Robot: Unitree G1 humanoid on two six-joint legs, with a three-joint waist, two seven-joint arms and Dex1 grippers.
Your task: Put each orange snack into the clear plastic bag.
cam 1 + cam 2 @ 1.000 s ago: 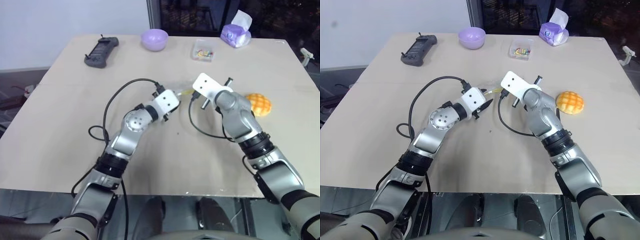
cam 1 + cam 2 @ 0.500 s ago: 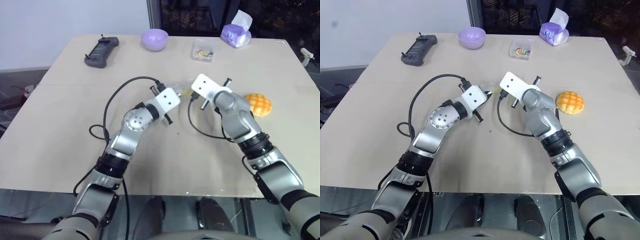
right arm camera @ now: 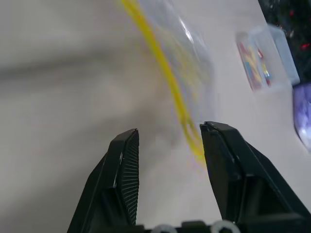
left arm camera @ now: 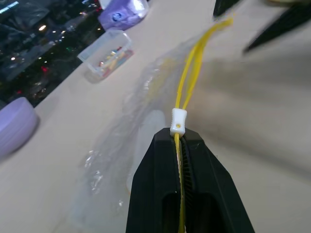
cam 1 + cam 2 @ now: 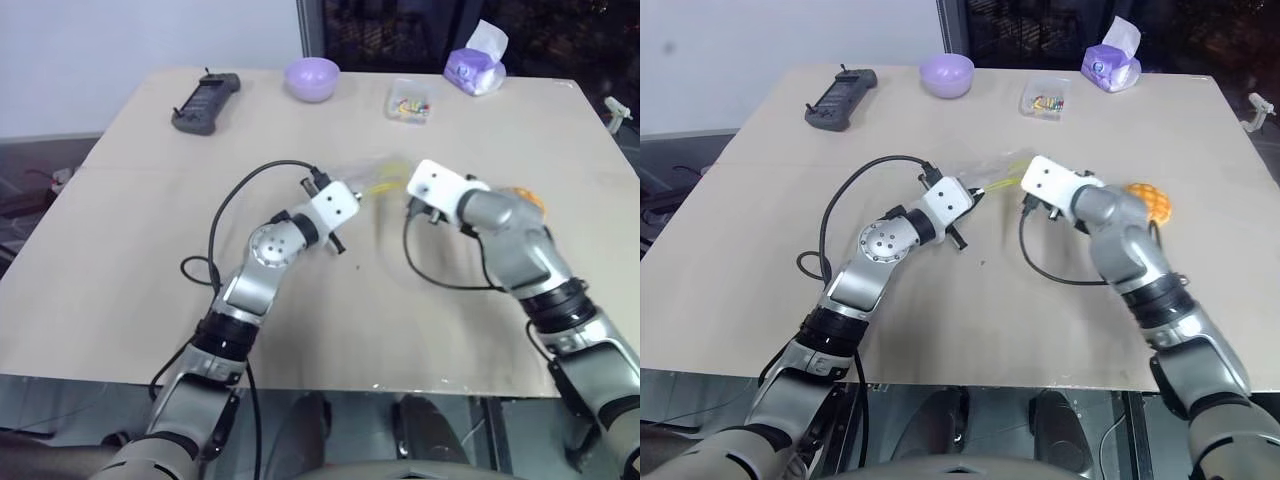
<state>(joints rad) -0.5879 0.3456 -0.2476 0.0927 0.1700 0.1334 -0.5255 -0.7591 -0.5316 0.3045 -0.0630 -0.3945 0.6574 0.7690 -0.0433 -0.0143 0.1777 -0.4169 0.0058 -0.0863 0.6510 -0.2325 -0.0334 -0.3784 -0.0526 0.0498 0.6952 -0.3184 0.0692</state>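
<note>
We count one orange snack [image 5: 1149, 200] and one clear plastic bag [image 4: 141, 116]. Our left gripper [image 4: 179, 141] reaches level, pinching its yellow strip; our right gripper [image 3: 167, 145], angled downward, stands spread beside it.

On the table [image 5: 120, 250], the clear plastic bag [image 5: 985, 172] sits near the middle between the two grippers, the left gripper [image 4: 180, 141] at its zip end and the right gripper [image 3: 167, 145] just right of it. The orange snack [image 5: 1152, 200] lies further right, behind the right arm. Along the far edge stand, left to right, a handheld controller [image 5: 204, 102], a bowl [image 5: 311, 77], a small box of bits [image 5: 410, 102] and a tissue pack [image 5: 475, 66].
</note>
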